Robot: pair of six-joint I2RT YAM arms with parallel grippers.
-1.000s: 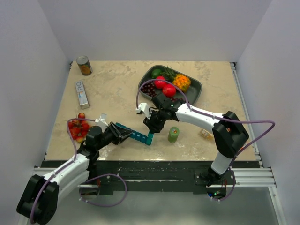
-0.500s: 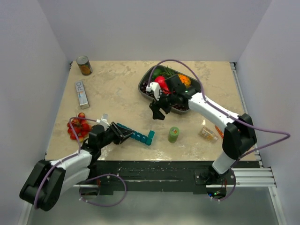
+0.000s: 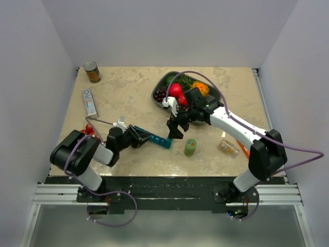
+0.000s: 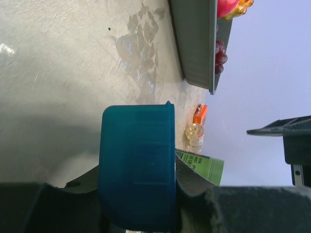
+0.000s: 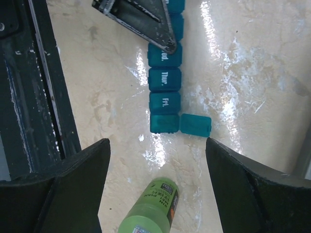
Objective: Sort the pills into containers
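- Left gripper [image 3: 136, 138]: low over the near-left part of the table [image 3: 123, 92], jaws narrowed and clamped on the middle of the pill organizer [image 3: 158, 140]. The left wrist view shows the teal strip pressed between both fingers.
- Pill organizer: is held just above the table, running rightward through the left gripper toward the centre. The right wrist view shows lids marked "Thur." and "Fri." closed. The end compartment's lid [image 5: 195, 124] is folded open and lies flat beside the strip.
- Right gripper [image 3: 175, 129]: hangs above the table just beyond the organizer's free right end, jaws spread wide and holding nothing. It does not touch the strip.
- Green bottle [image 3: 190, 147]: stands near the organizer's right end, apart from it.
- Clear bottle [image 3: 226, 146]: lies on its side, near right, with an orange object beside it.
- Grey fruit tray [image 4: 194, 43]: far centre, behind the right gripper.
- Tin can [image 3: 92, 72]: stands at the far-left corner, with a small white box [image 3: 90, 102] nearer.
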